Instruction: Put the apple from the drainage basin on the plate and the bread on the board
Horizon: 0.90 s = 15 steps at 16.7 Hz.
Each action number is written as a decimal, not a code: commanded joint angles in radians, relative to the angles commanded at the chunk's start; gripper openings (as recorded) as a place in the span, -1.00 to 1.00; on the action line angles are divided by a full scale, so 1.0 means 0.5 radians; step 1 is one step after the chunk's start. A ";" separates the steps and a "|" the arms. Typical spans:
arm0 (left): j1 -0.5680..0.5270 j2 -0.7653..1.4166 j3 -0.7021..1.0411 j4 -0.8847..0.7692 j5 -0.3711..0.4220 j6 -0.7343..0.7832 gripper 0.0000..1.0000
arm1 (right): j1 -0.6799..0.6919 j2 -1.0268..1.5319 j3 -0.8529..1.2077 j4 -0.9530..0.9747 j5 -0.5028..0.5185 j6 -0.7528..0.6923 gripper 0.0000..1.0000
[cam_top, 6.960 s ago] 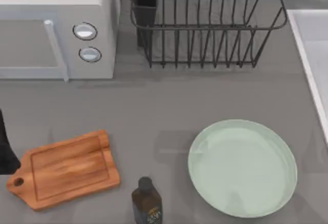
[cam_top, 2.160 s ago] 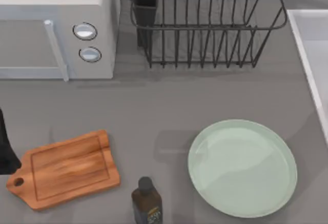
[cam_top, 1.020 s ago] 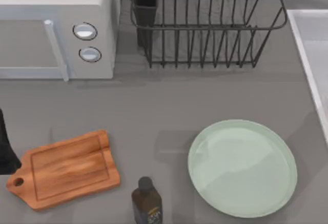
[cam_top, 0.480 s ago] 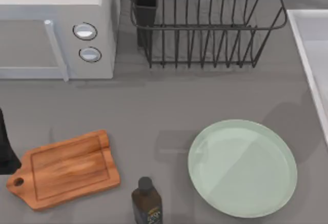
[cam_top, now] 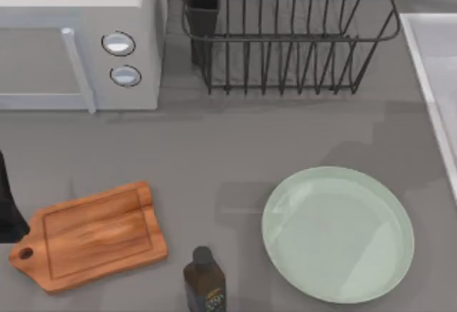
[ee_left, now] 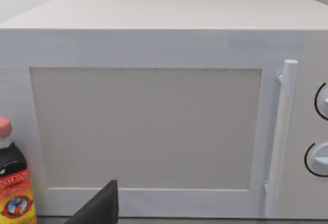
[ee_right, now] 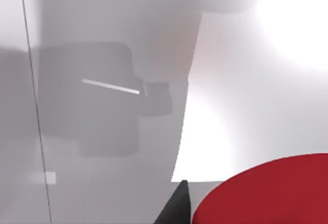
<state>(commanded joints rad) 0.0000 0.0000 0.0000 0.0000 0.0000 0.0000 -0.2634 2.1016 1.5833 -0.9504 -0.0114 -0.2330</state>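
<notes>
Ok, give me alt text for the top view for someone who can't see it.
A large pale mint-green plate and a reddish-brown wooden cutting board lie bare on the grey table, with a dark bottle between them at the near edge. Behind stand a white microwave and a black wire dish rack.

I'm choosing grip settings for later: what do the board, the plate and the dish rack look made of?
The board looks like wood with a smooth finish: reddish-brown with grain streaks. The plate seems glazed ceramic or glossy plastic: pale mint with soft sheen. The dish rack looks like dark coated metal wire: thin black rods.
</notes>
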 joint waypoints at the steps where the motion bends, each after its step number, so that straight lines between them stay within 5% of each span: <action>1: 0.000 0.000 0.000 0.000 0.000 0.000 1.00 | 0.074 -0.035 0.000 -0.020 0.001 0.075 -1.00; 15: 0.000 0.000 0.000 0.000 0.000 0.000 1.00 | 1.558 -0.549 -0.238 -0.465 0.019 1.533 -1.00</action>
<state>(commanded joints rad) 0.0000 0.0000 0.0000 0.0000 0.0000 0.0000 0.5154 1.8274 1.4644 -1.1831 -0.0018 0.5336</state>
